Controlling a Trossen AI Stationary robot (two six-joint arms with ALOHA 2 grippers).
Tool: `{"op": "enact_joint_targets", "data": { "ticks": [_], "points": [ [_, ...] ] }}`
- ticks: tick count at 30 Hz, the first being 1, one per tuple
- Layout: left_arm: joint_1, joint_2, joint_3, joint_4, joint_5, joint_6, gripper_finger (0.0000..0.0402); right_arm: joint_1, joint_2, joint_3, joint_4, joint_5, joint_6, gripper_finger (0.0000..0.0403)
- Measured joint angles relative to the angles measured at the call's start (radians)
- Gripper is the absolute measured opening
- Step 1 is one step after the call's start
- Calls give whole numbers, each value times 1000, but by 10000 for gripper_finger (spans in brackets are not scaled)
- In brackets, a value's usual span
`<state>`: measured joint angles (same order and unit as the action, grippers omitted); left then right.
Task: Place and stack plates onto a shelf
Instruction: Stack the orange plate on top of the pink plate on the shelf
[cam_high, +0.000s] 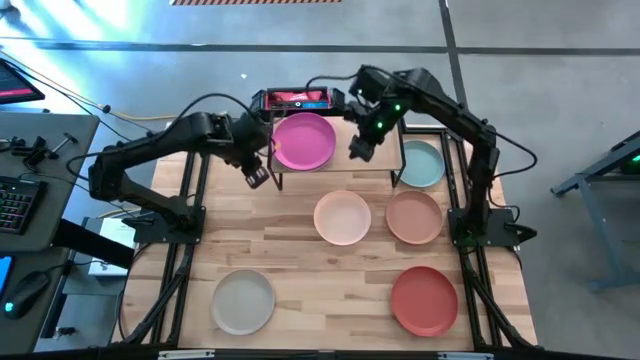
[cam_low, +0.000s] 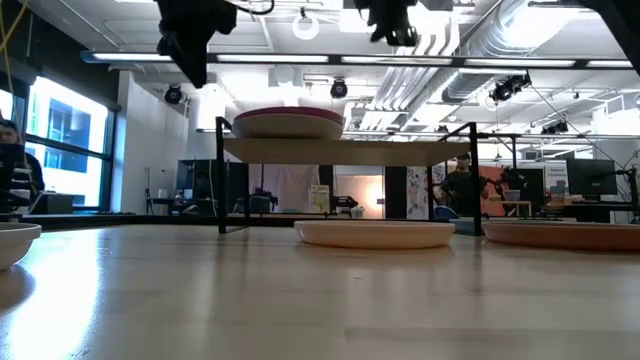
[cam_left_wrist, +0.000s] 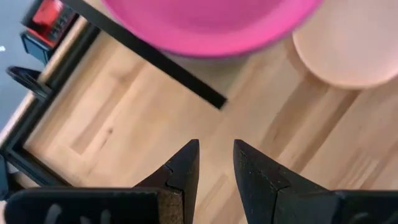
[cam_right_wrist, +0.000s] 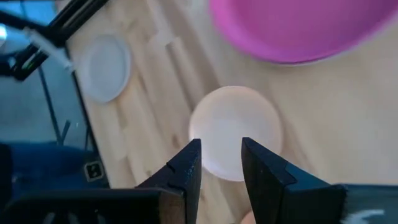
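Note:
A pink plate (cam_high: 303, 141) lies flat on the left half of the shelf (cam_high: 345, 166), a low wood board on black legs at the table's far side. My left gripper (cam_high: 257, 176) hangs open at the shelf's near left corner, pointing steeply down over bare table (cam_left_wrist: 216, 163). My right gripper (cam_high: 360, 148) hovers open above the shelf's right half, with nothing between its fingers (cam_right_wrist: 221, 158). On the tabletop lie a peach plate (cam_high: 343, 217), a tan plate (cam_high: 414, 217), a pale teal plate (cam_high: 420, 165), a grey plate (cam_high: 243, 301) and a terracotta plate (cam_high: 424, 300).
A red-and-black box (cam_high: 295, 99) sits behind the shelf at the table's far edge. The teal plate lies by the shelf's right legs. Bare wood shows on the table's left side, between the left arm's base and the grey plate.

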<state>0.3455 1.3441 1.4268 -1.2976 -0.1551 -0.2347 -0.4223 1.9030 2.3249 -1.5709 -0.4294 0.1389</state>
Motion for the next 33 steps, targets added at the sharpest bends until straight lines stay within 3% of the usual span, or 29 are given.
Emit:
{"op": "enact_joint_targets", "data": {
  "ticks": [8, 12, 23, 33],
  "points": [
    [-105, 0, -70, -1, 0, -48, 87, 211, -16, 0, 0, 4, 56, 94],
    [-171, -1, -97, 1, 0, -63, 87, 323, -15, 0, 0, 62, 124, 94],
    [-308, -1, -154, 9, 0, -106, 87, 583, -14, 0, 0, 318, 509, 94],
    [-354, -1, -153, 18, 0, -127, 87, 809, -11, -73, 0, 447, 881, 94]
  ]
}}
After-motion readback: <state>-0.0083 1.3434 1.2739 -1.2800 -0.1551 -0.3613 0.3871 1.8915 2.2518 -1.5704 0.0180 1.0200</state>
